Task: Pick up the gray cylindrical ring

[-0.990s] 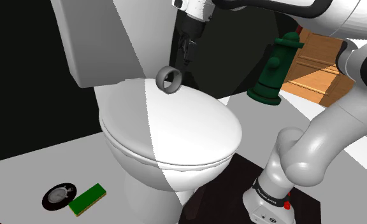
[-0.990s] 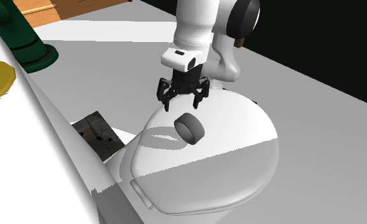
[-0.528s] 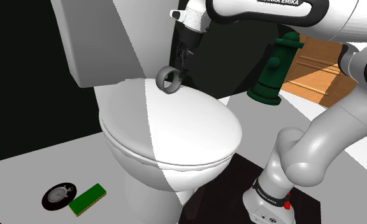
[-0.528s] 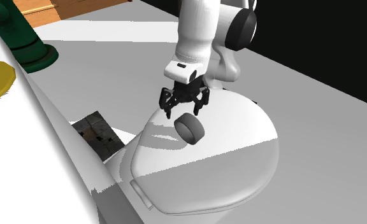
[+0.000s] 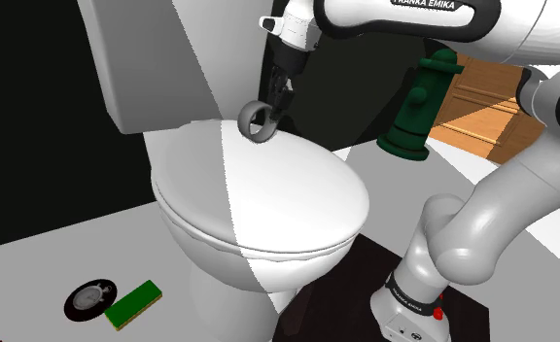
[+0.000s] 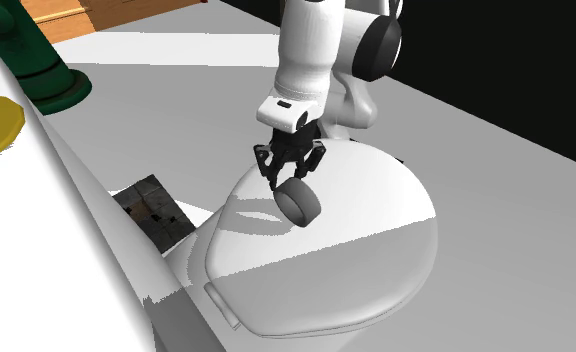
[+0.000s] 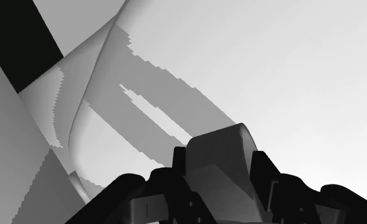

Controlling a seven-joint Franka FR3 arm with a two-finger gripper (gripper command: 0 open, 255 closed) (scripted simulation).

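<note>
The gray cylindrical ring (image 5: 256, 124) stands on its edge at the back of the closed white toilet lid (image 5: 268, 199), near the tank (image 5: 142, 58). My black gripper (image 5: 268, 109) has come down on it from above. In the second exterior view the fingers straddle the top of the ring (image 6: 302, 206), and the gripper (image 6: 294, 184) sits just over the lid (image 6: 366, 235). In the wrist view the ring (image 7: 217, 162) sits between the two fingers, which press against its flat sides; the gripper (image 7: 219, 172) is shut on it. The ring still rests on the lid.
A dark green hydrant (image 5: 419, 102) stands on the floor beyond the toilet, beside wooden furniture (image 5: 482, 97). A black disc (image 5: 91, 298) and a green block (image 5: 133, 303) lie on the floor at the shoulder view's lower left. My stand (image 5: 414, 311) is at the lower right.
The gripper has dropped from above the ring down onto it, and its fingers have drawn in against the ring's sides. The ring has stayed in place on the lid.
</note>
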